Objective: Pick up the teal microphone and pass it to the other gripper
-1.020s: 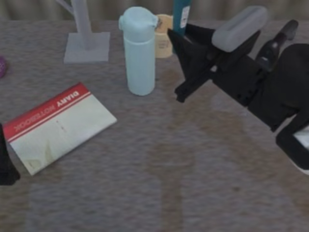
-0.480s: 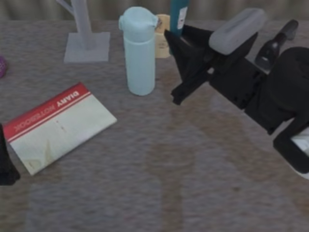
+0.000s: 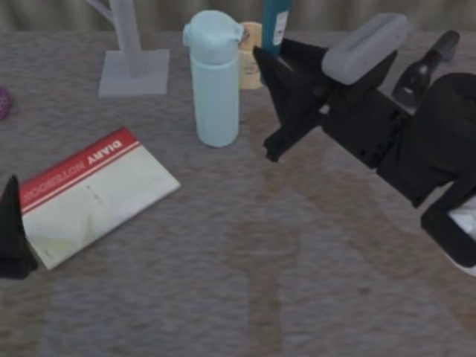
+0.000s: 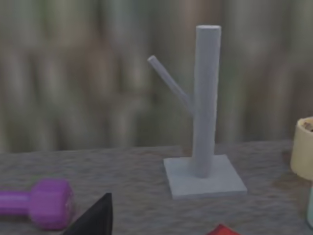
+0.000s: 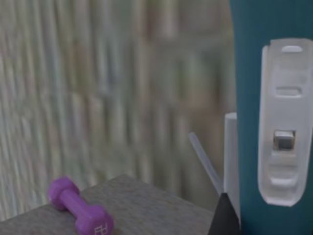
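While clamped in the right gripper [image 3: 269, 100] near the table's far edge, teal microphone [image 3: 276, 22] stands upright, handle rising out of the top view, white switch plate at the right side of the right wrist view. Just beside it: cream cup [image 3: 251, 54] and pale blue bottle [image 3: 214, 78]. Left gripper [image 3: 13, 230] low at the left edge, overlapping the diary notebook [image 3: 93, 195] only in the top view; finger state cannot be told. Grey stand [image 4: 204, 122] and purple dumbbell [image 4: 41, 203] farther left.
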